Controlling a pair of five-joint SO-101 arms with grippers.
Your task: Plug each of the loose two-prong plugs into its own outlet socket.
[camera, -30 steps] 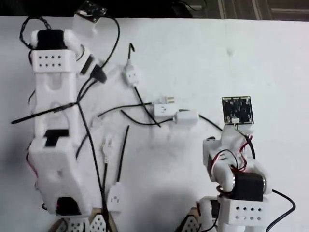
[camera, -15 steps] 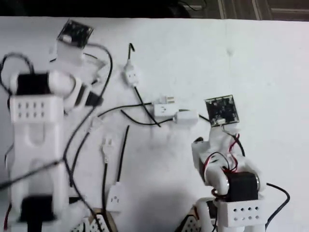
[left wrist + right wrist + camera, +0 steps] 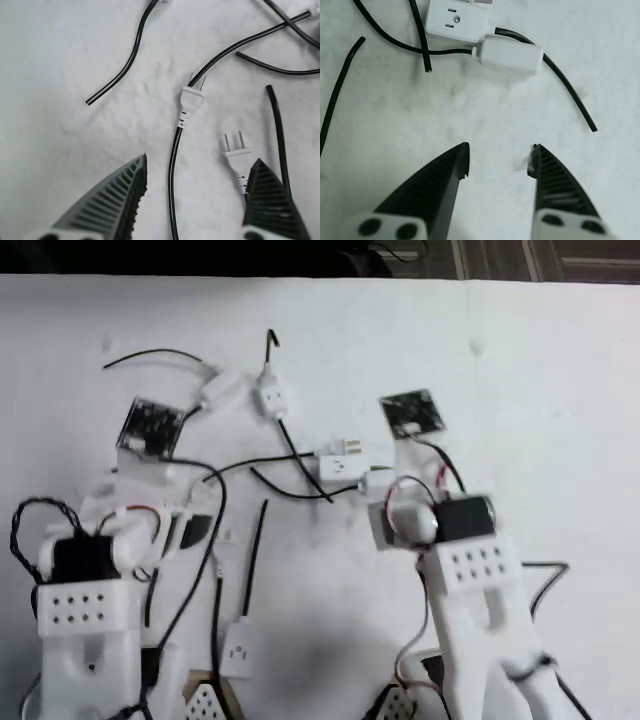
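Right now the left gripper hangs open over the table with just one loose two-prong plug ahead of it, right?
Not quite: there are two plugs, not one. The left wrist view shows the left gripper open over the table, with one two-prong plug ahead of it and a second plug lying loose close to one finger.

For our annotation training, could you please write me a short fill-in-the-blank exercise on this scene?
The left claw is ___, holding nothing.
Ahead of it, ___ loose plugs lie on the table.
Their cords are ___.
The outlet socket ahead of the right claw is ___ in colour.
Missing words: open; two; black; white.
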